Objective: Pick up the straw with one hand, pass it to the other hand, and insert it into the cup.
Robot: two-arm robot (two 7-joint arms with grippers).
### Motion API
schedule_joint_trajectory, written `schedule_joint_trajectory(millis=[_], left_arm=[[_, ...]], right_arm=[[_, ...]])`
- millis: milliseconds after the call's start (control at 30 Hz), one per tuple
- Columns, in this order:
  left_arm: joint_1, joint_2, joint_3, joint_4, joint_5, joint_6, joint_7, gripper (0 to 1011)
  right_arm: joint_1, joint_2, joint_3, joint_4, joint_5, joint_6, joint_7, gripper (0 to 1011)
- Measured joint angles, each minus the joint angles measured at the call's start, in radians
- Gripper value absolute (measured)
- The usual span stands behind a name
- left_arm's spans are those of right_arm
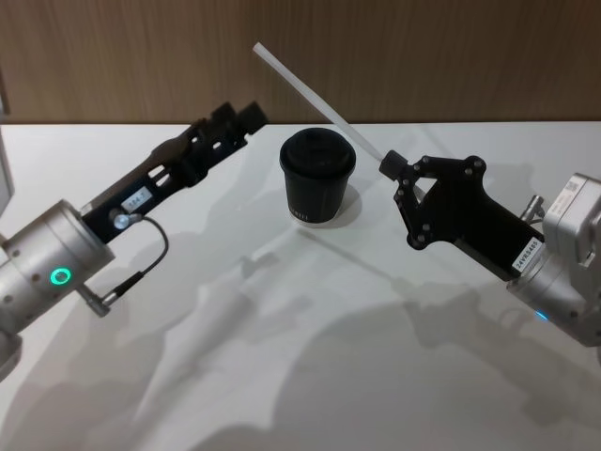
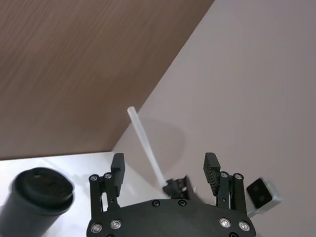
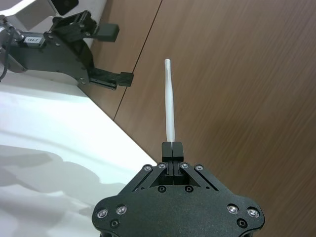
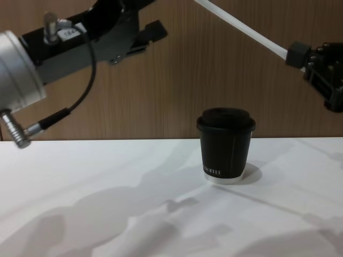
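Now | right end effector [image 1: 389,165] pinches straw [image 1: 310,89] | left end effector [image 1: 241,116] agape, tagged "184"

Looking like a robotics lab test bench. Plain white table [image 1: 376,376] carrying a paper cup [image 1: 317,178]; wood-grain wall panel [image 1: 451,56] running just behind the cup; left arm [image 1: 52,272] and right arm [image 1: 573,244] reaching in on either side of it.

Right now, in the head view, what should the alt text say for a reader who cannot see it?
The right gripper is shut on one end of the white straw, which slants up leftward past the lidded black cup on the white table. The left gripper hangs open left of the cup.
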Motion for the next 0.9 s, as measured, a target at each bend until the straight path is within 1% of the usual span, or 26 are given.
schedule_joint_trajectory(millis=[100,300,333,400,600,900], left_arm=[[-0.018,-0.028,0.006,0.019,-0.045,0.021,0.005,1003],[-0.050,-0.068,0.019,0.053,-0.099,0.048,0.034,1003],[-0.050,-0.068,0.019,0.053,-0.099,0.048,0.034,1003],[-0.067,-0.084,0.027,0.072,-0.114,0.057,0.046,1003],[-0.097,-0.110,0.045,0.108,-0.135,0.070,0.064,1003],[-0.129,-0.131,0.066,0.147,-0.152,0.079,0.078,1002]], right_arm=[[0.000,0.000,0.000,0.000,0.000,0.000,0.000,5],[0.000,0.000,0.000,0.000,0.000,0.000,0.000,5],[0.000,0.000,0.000,0.000,0.000,0.000,0.000,5],[0.000,0.000,0.000,0.000,0.000,0.000,0.000,5],[0.000,0.000,0.000,0.000,0.000,0.000,0.000,5],[0.000,0.000,0.000,0.000,0.000,0.000,0.000,5]])
